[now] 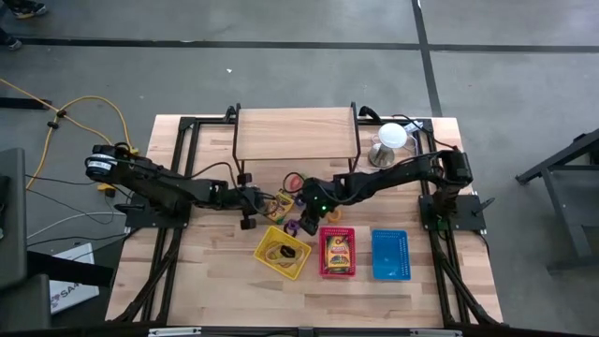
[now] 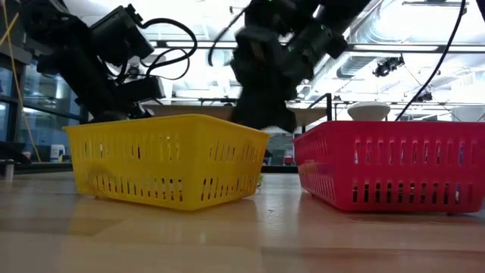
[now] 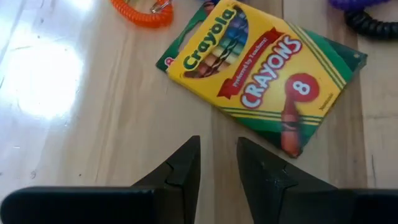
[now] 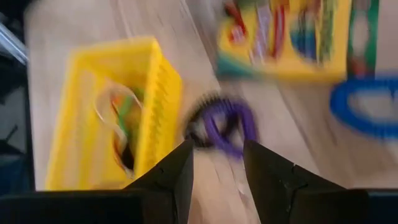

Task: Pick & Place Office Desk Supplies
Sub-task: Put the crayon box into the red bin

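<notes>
A yellow-and-green Crayola crayon box [image 3: 261,68] lies flat on the wooden table, just ahead of my left gripper [image 3: 217,142], which is open with only bare wood between its fingers. In the high view this gripper [image 1: 260,202] sits left of the box [image 1: 279,204]. My right gripper [image 4: 217,144] is open too and hovers over a purple coil ring [image 4: 227,124] lying against a black one, beside the yellow basket [image 4: 106,124]. That basket holds rubber bands. An orange coil [image 3: 142,9] lies past the crayon box.
Three small baskets stand in a row near the front: yellow [image 1: 283,251], red [image 1: 337,251] with a crayon box inside, and blue [image 1: 389,254]. A wooden riser shelf [image 1: 298,136] stands at the back, with a white dome [image 1: 390,140] to its right. A blue ring [image 4: 360,106] lies near the purple coil.
</notes>
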{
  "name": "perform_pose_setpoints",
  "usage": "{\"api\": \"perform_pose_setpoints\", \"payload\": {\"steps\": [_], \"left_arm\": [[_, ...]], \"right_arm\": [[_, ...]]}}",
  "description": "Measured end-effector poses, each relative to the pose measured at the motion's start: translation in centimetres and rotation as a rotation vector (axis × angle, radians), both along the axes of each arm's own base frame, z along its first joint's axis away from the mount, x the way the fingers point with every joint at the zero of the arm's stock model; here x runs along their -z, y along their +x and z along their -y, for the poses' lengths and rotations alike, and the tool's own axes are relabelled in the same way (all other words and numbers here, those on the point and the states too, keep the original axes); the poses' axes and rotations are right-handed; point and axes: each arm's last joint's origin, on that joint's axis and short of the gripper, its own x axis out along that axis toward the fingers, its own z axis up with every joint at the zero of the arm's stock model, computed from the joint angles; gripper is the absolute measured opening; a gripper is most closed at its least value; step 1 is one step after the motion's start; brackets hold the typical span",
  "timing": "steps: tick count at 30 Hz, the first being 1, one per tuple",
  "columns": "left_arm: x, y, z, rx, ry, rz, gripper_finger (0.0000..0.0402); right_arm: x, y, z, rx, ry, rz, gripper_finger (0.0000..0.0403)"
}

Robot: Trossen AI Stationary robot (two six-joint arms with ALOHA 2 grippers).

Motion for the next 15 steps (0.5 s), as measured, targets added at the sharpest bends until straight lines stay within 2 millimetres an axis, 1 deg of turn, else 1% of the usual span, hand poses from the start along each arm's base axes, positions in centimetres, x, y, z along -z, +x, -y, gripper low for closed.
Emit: {"api": "perform_pose_setpoints", "payload": {"steps": [1, 4, 10, 15], "left_arm": [[0.0, 0.0, 0.0, 0.001, 0.001, -0.005, 0.0099], [0.2, 0.0, 0.0, 0.019, 0.007, -0.021, 0.0099], [0.9, 0.2, 0.1, 0.063, -0.006, -0.046, 0.0099], [1.0, 0.6, 0.2, 0.071, -0.008, -0.020, 0.0099]], "right_arm": [[0.2, -0.1, 0.0, 0.002, 0.013, -0.014, 0.0128], [-0.3, 0.1, 0.0, 0.006, 0.010, 0.020, 0.0128], [-0.2, 0.1, 0.0, 0.011, 0.017, 0.011, 0.0128], [0.0, -0.1, 0.1, 0.019, 0.009, -0.016, 0.0128]]}}
